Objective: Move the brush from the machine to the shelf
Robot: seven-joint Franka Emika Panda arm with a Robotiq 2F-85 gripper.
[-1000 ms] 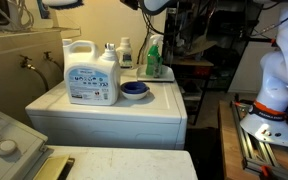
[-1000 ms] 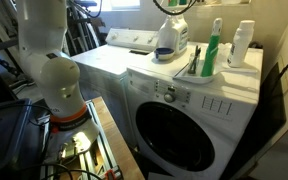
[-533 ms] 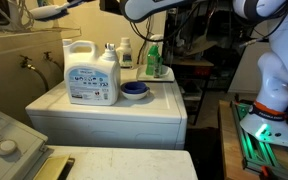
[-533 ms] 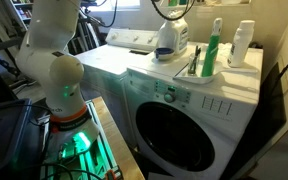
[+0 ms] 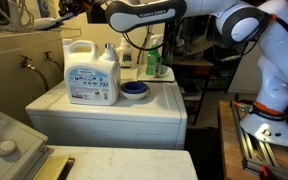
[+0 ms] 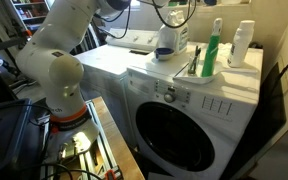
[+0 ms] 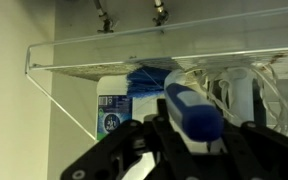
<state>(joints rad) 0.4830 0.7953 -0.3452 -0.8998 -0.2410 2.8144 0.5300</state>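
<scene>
Near the pale wall shelf (image 5: 19,30), the brush (image 7: 192,112) is squeezed by the jaws of the gripper (image 7: 189,138) and could be dropped if let go early.

Exterior view: camera stands back from machine (image 5: 104,112), just above its top, facing wall behind. Exterior view again: camera off machine's (image 6: 212,104) door side, looking obliquely across front. Both share machine top and detergent jug (image 5: 91,74). Wrist camera close in, claw (image 7: 184,140) along bottom edge, facing wall shelf.

Laundry room (domestic), washing machine (image 6: 236,108), detergent jug (image 5: 92,75)
</scene>
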